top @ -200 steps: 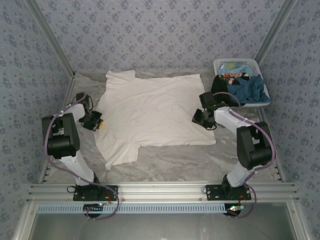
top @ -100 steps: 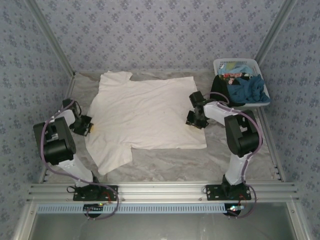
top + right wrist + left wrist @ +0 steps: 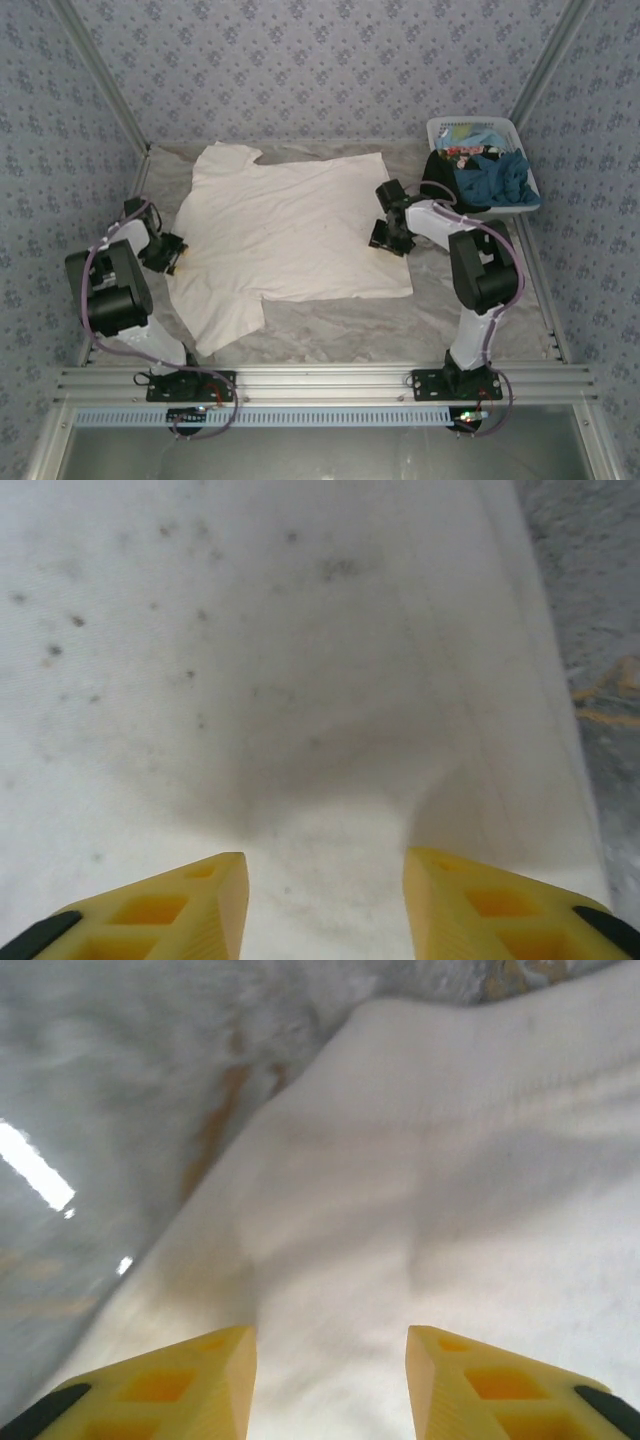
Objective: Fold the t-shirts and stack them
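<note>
The near strip of the table (image 3: pixel 340 320) is bare, crinkled grey. Just beyond it starts the off-white t-shirt (image 3: pixel 290 230), spread flat and sideways over the middle of the table. One sleeve points toward 7 o'clock, the other toward 11, and the straight hem runs along the 3 o'clock side.

The left fingers (image 3: pixel 163 253) sit at the shirt's 9 o'clock edge, between the two sleeves. The left wrist camera shows them parted, with smooth cloth under the gap and nothing pinched. The right fingers (image 3: pixel 386 238) sit at 3 o'clock, just inside the hem. They are also spread apart, over cloth with small dark marks and a shallow pucker that rises toward the gap.

The shirt looks thin, light and limp. It will likely sag and drag along the table unless it is held at two places, and a wide bite could catch both layers. The stitched hem and the shoulder seams look like the firmest places to pinch, right at the edge, so that a side can be carried over to make a fold.

Farther off at 1 o'clock, a white slatted basket (image 3: pixel 436 127) holds a black t-shirt (image 3: pixel 440 168) and a teal-blue t-shirt (image 3: pixel 495 178), both bundled up and not yet folded.
</note>
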Controlling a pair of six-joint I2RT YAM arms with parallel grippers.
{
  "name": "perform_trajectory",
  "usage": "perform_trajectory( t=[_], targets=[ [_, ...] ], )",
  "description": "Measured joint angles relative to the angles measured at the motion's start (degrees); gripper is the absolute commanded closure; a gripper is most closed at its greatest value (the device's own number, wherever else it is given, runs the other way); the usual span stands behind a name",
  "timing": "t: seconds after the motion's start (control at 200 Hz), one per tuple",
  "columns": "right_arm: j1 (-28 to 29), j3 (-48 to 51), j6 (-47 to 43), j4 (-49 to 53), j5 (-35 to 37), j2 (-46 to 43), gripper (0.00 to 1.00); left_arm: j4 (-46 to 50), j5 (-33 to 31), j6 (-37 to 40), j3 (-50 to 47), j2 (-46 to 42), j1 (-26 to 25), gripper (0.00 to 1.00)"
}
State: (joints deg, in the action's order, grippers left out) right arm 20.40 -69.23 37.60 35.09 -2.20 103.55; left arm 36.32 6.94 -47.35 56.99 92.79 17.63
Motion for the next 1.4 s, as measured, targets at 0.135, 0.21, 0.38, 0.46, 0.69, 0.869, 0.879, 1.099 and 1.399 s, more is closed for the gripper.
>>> perform_trajectory(
  t=[0.135,0.21,0.38,0.46,0.69,0.869,0.879,1.099,1.399],
  targets=[
    [0.0,1.4,0.1,1.6,-0.5,-8.9,0.44,8.9,-3.0,0.3,-4.5,-15.4,-1.9,0.54],
    [0.0,3.0,0.1,1.8,-2.4,-14.1,0.43,12.7,-3.3,-1.3,-10.5,-23.8,-5.6,0.54],
    [0.0,7.4,0.3,2.1,-9.9,-19.2,0.43,26.5,-2.6,-10.0,-22.7,-39.3,-15.5,0.53],
    [0.0,9.5,0.3,2.1,-12.6,-19.6,0.43,30.6,-1.9,-15.0,-23.3,-44.6,-19.2,0.54],
    [0.0,13.0,0.7,2.0,-17.5,-19.9,0.43,27.7,-2.0,-27.2,-27.3,-46.6,-25.2,0.57],
    [-0.4,13.2,0.7,2.5,-18.7,-21.9,0.43,24.7,-3.6,-33.5,-29.6,-42.8,-29.3,0.58],
    [-0.5,13.2,0.7,2.5,-18.7,-22.0,0.43,24.6,-3.6,-33.7,-29.7,-42.8,-29.4,0.58],
    [-1.3,13.1,0.7,3.4,-18.6,-22.6,0.44,22.8,-5.6,-39.2,-30.9,-39.1,-31.7,0.57],
    [-0.5,6.1,-0.1,0.4,-15.7,-11.0,0.57,29.7,-13.2,-37.5,-16.2,-34.5,-31.5,0.57]
  ],
)
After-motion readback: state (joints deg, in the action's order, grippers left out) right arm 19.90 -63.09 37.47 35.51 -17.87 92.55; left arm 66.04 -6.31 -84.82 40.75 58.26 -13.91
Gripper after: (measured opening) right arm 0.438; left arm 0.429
